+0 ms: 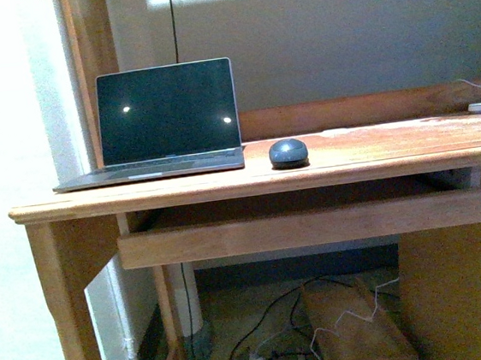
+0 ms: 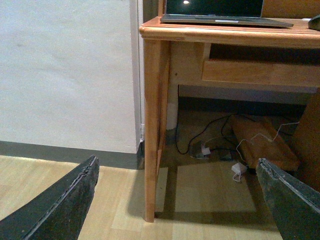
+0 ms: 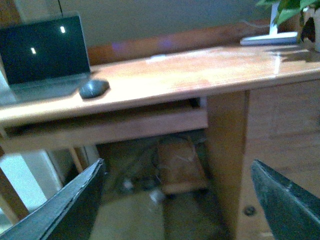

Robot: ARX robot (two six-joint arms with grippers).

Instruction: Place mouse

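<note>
wooden counter (image 1: 375,153) against a grey wall fills our front view, with an open laptop (image 1: 165,119), screen dark, at its left end and the mouse (image 1: 288,152) just beside the laptop's right edge, near the front lip. that spot suits a right hand working the laptop, so we judge the mouse already placed. a shallow tray (image 1: 305,225) hangs pulled out under the top, and cables lie on the floor below. neither arm shows here.

our left wrist view looks from low down at the counter leg (image 2: 152,130) and the wall; the left end effector (image 2: 177,200) is released, its two dark fingers spread wide with nothing between them, well away from the mouse.

our right wrist view is blurred, yet shows the mouse (image 3: 94,88) resting on the counter beside the laptop. the right end effector (image 3: 175,200) is also released and empty, held below the counter's edge.
</note>
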